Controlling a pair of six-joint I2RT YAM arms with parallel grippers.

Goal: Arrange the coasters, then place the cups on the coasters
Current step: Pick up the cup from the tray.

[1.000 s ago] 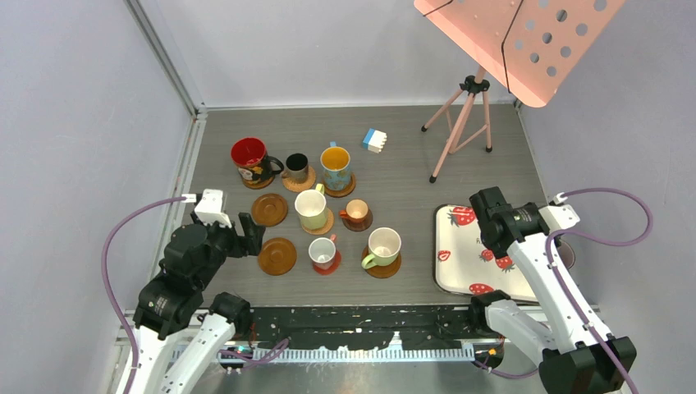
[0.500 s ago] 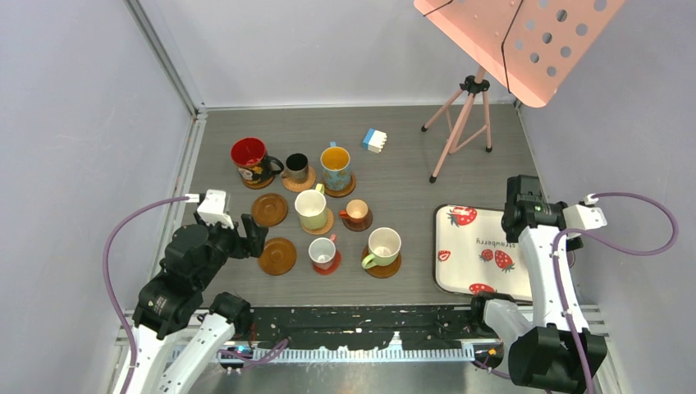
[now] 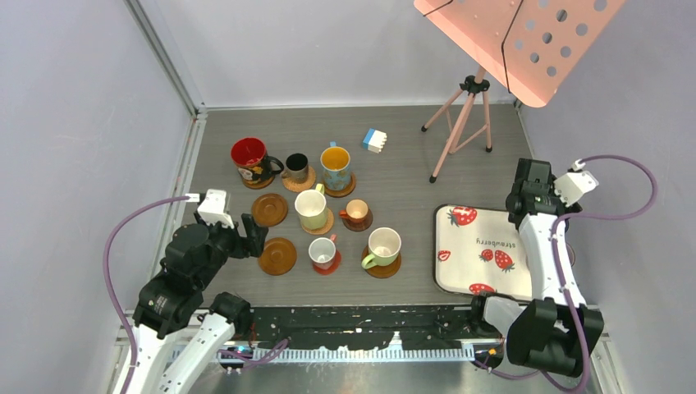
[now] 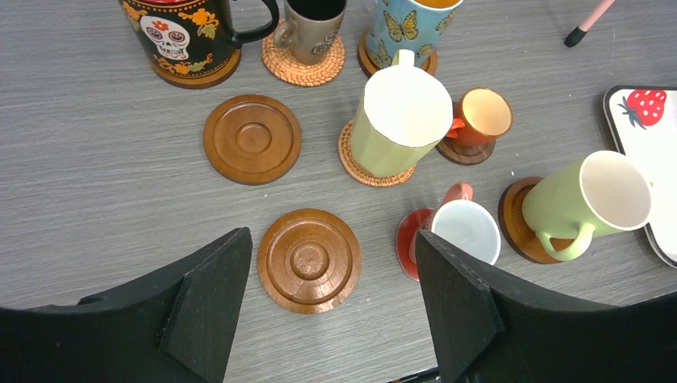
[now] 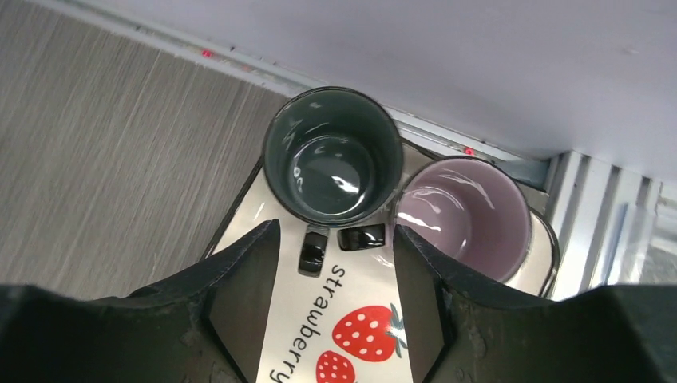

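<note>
Grey wood-pattern table fills the floor between pale walls. Nearest to the arm bases, the left gripper hangs above the table with its fingers spread wide and nothing between them. Right under the gap lies an empty brown coaster.

In the same near row, to the right, a small white cup stands on a red coaster. Next to it a light green cup stands on a dark brown coaster.

On the right side of the table is a white tray with strawberry prints. The right gripper is over it, fingers released and empty. Just beyond the tips, a dark green cup and a lilac cup stand close together at the tray's end beside the wall, not on coasters.

One row farther, on the left side, come a second empty coaster, a cream cup on a woven coaster, and a small orange cup on a small dark coaster.

In the farthest row a black cup with a skull picture, a small dark cup and a blue butterfly cup each stand on a coaster. Behind them are a blue-and-white block and a pink tripod stand.
</note>
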